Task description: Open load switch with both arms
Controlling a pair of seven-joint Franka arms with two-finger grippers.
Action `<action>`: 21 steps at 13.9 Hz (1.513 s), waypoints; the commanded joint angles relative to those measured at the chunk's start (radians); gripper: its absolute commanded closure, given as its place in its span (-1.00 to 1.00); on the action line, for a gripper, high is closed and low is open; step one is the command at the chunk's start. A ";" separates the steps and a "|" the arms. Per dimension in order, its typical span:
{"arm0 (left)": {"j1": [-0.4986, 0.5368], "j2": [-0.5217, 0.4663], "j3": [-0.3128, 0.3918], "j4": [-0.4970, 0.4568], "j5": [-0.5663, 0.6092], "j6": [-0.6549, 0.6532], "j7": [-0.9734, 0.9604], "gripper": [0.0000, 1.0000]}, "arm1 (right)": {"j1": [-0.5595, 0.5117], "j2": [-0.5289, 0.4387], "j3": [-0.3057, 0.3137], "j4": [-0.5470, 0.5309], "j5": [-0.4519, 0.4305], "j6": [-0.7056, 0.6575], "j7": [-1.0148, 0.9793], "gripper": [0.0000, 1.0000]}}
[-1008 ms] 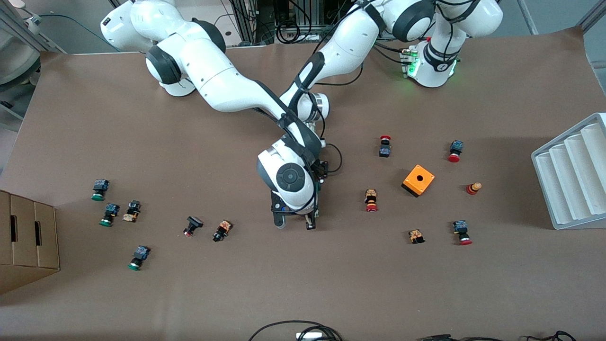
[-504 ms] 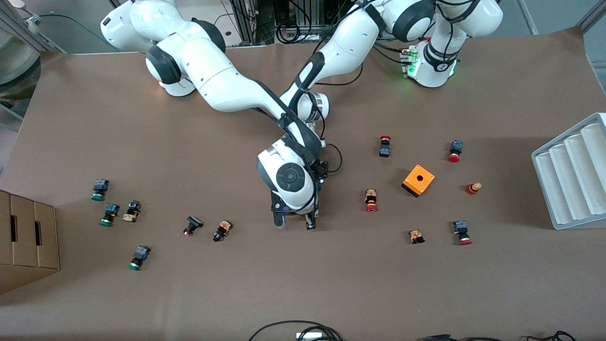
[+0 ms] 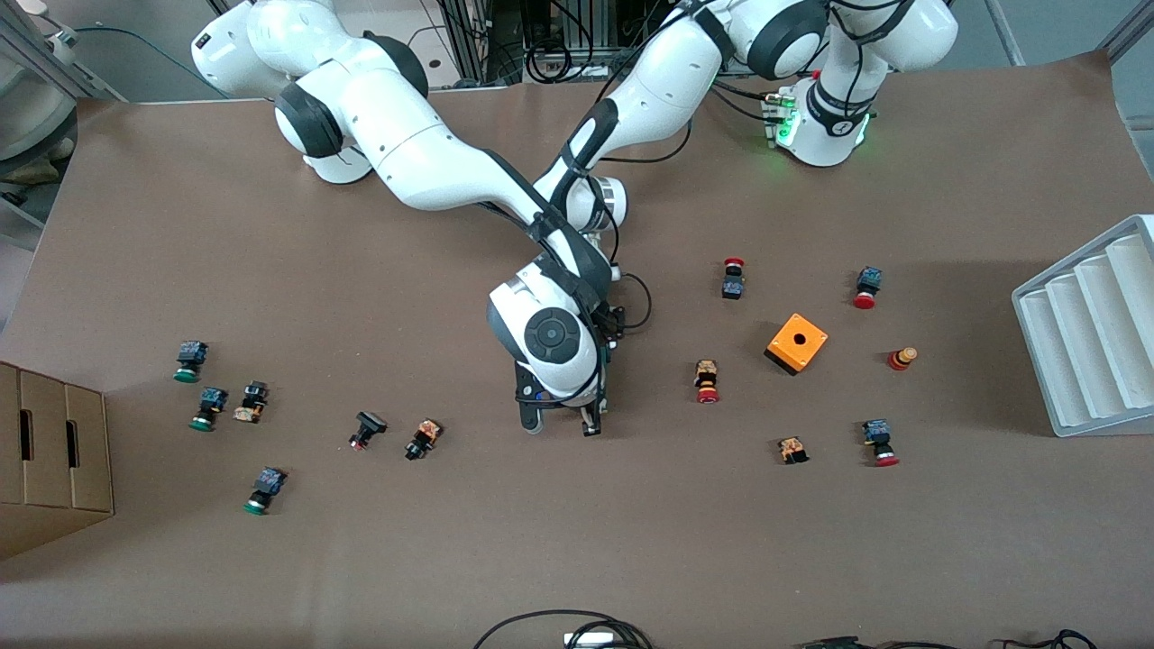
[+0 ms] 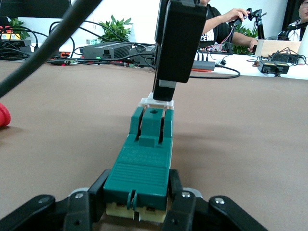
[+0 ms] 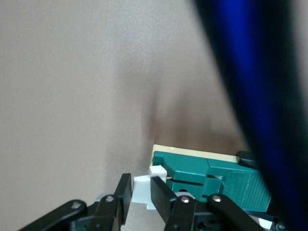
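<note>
**Load switch held at one end, mid-tabletop**

Left gripper (image 4: 137, 207) is clenched on the load switch (image 4: 144, 161) body. Right gripper (image 5: 139, 197) is part open around the white tab (image 5: 143, 191) at its other end. The switch sits near the tabletop (image 3: 577, 541) centre, well clear of every edge. Judged light, rigid, smooth plastic; the tab looks fragile, so grip the body flanks and pull the tab straight

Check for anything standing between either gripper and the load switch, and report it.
Nothing visible stands in the way. The left gripper is shut on one end of the load switch, which is held above the table. The right gripper is part open around the white tab at the switch's other end.
</note>
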 commanded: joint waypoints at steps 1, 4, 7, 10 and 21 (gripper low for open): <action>0.012 0.005 -0.003 0.046 0.007 0.017 0.015 -0.04 | 0.000 -0.037 0.016 -0.047 0.023 -0.033 0.013 0.49; 0.012 0.003 -0.003 0.046 0.007 0.017 0.016 -0.04 | 0.001 -0.037 0.025 -0.049 0.020 -0.033 0.010 0.82; 0.012 0.003 -0.003 0.047 0.007 0.017 0.015 -0.04 | 0.004 -0.037 0.025 -0.056 0.019 -0.027 0.008 1.00; 0.011 0.003 -0.003 0.047 0.007 0.017 0.016 -0.04 | 0.007 -0.035 0.027 -0.064 0.017 -0.024 0.008 1.00; 0.012 0.003 -0.003 0.046 0.009 0.017 0.016 -0.03 | 0.018 -0.083 0.031 -0.148 0.009 -0.016 -0.005 1.00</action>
